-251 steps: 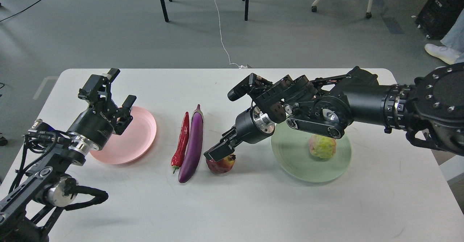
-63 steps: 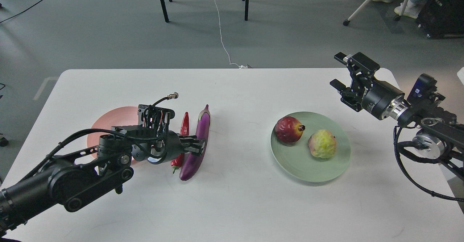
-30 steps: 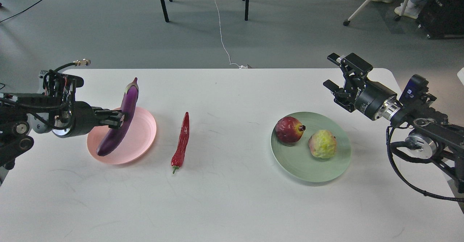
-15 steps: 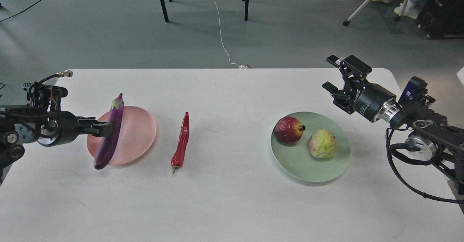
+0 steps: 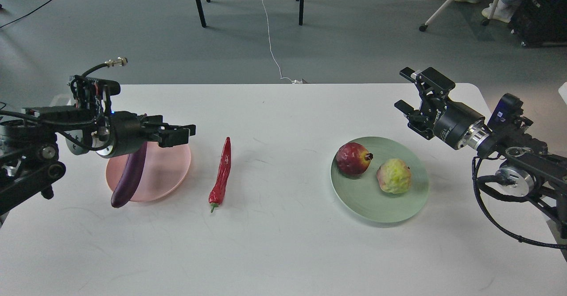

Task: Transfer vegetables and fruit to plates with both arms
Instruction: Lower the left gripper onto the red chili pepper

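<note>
The purple eggplant (image 5: 128,178) lies on the left side of the pink plate (image 5: 166,172), its lower end hanging over the plate's front-left rim. My left gripper (image 5: 188,135) is open and empty, well above the plate and clear of the eggplant. The red chili pepper (image 5: 223,172) lies on the table to the right of the pink plate. The dark red pomegranate (image 5: 353,158) and the yellow-green fruit (image 5: 394,176) sit side by side on the mint-green plate (image 5: 367,203). My right gripper (image 5: 401,87) is open and empty, raised beyond the green plate's far right.
The white table (image 5: 283,243) has rounded corners, and its far edge runs behind both plates. Chair legs (image 5: 199,3) and a white cable (image 5: 270,39) are on the floor beyond it.
My left gripper has let go of the eggplant, which now lies on the pink plate. The gripper has risen and moved right. The right arm has risen and moved right.
</note>
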